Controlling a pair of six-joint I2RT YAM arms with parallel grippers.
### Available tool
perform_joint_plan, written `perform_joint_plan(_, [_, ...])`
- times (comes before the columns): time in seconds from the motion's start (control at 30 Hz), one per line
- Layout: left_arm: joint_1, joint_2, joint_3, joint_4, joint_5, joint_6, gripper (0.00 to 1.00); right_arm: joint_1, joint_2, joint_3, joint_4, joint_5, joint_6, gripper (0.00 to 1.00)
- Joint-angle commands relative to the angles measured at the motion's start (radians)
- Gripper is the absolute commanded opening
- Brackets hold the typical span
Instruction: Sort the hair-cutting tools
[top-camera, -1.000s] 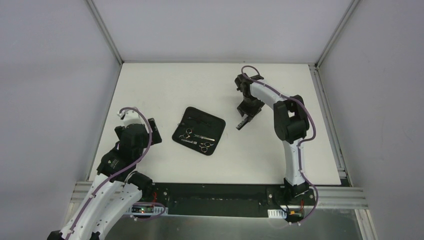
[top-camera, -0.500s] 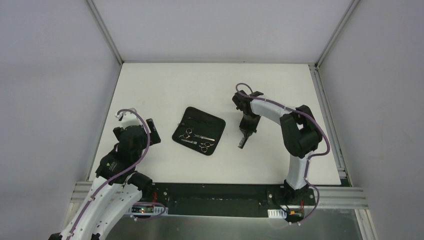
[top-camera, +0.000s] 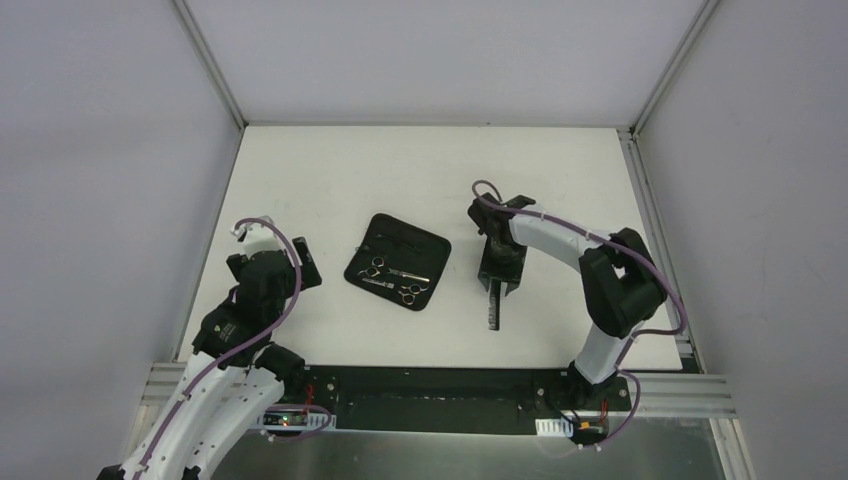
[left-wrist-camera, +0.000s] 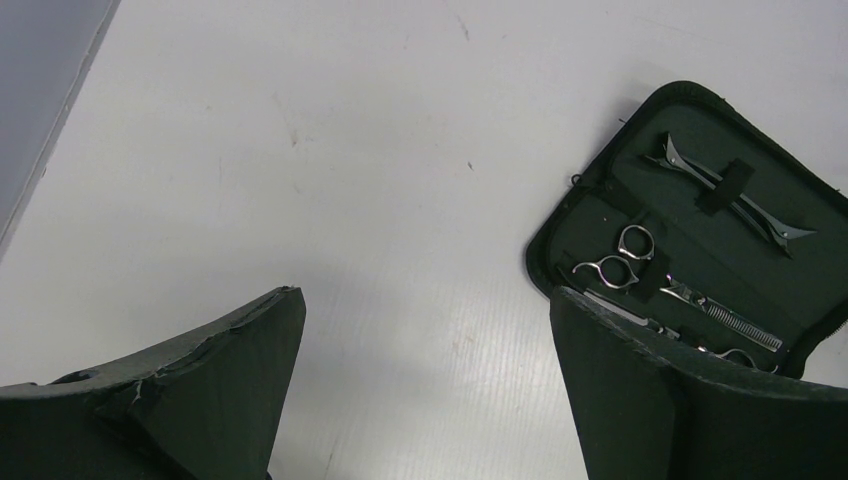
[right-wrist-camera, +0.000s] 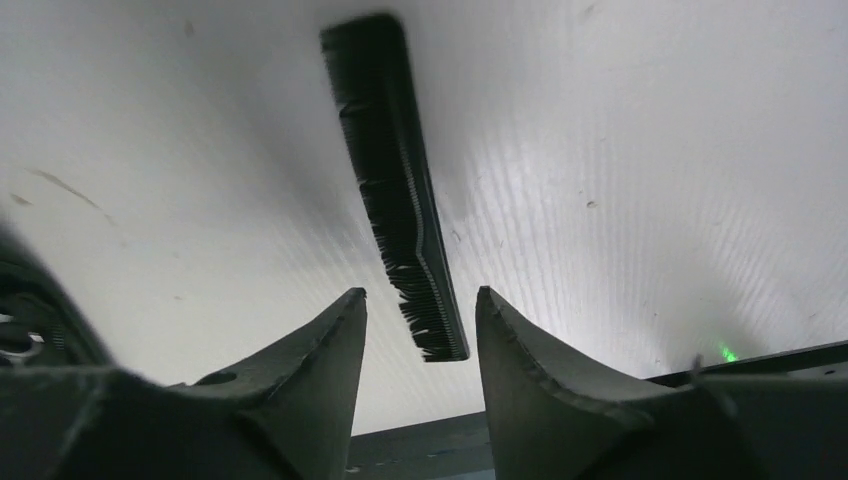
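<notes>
Right wrist view shows the black comb (right-wrist-camera: 395, 170) flat on the table (right-wrist-camera: 650, 150), right of the open zip case (left-wrist-camera: 600, 215) holding silver scissors (left-wrist-camera: 622, 262), one end between the right gripper's (right-wrist-camera: 420, 296) released fingers, seemingly sorted aside, while the left gripper (left-wrist-camera: 425, 294) waits, spread wide.

This looks like a robotics lab test cell to me. My white worktop (top-camera: 330, 170) is boxed in on three sides by plain grey panel walls (top-camera: 100, 150) set in aluminium frame posts (top-camera: 208, 65). My left arm (top-camera: 215, 385) and right arm (top-camera: 555, 235), trailing purple cables, are bolted to a black metal rail (top-camera: 430, 405), where a circuit board (top-camera: 290, 420) glows
</notes>
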Motion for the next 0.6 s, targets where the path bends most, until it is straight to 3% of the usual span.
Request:
perform_joint_plan(0.0, [0.008,0.006,-0.004,0.026,-0.013,0.000,0.97,-0.088,-0.061,0.081,-0.033,0.029,0.043,0.51])
perform_joint_plan(0.13, [0.009,0.006,-0.004,0.027,-0.011,0.000,0.97,-0.149,0.004,0.135,-0.013,-0.019,0.007,0.53])
perform_joint_plan(0.57, [0.008,0.015,-0.005,0.030,-0.008,0.003,0.97,-0.153,0.161,0.230,-0.011,-0.030,-0.086,0.53])
